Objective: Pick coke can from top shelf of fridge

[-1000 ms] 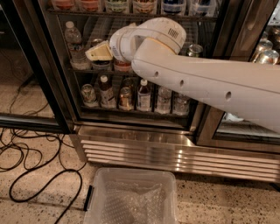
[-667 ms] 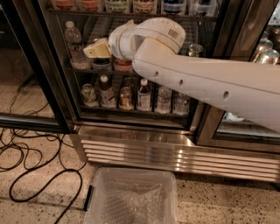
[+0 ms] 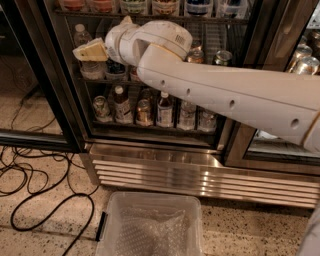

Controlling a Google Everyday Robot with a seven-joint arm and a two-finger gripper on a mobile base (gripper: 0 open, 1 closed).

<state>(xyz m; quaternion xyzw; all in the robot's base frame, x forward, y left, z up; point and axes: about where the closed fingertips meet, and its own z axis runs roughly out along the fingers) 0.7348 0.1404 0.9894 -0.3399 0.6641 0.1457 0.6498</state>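
Observation:
The fridge (image 3: 150, 165) fills the upper view, with a dark frame, grey wire racks and a ribbed steel base grille. My white arm reaches in from the right across the middle rack. My gripper (image 3: 91, 50), cream coloured, is at the left of that rack, beside a clear water bottle (image 3: 81, 36). A row of drinks with red, green and blue labels (image 3: 102, 5) stands on the highest rack in view, cut off by the top edge. I cannot tell which is the coke can. Two cans (image 3: 221, 57) stand behind the arm on the middle rack.
Several bottles and cans (image 3: 150, 107) stand on the lower rack. A clear plastic bin (image 3: 150, 227) sits on the speckled floor in front of the grille. Black cables (image 3: 30, 175) loop on the floor at left. More cans (image 3: 305, 62) show in the right compartment.
My gripper has moved to the left and slightly up along the middle rack. Everything in the fridge stands as before.

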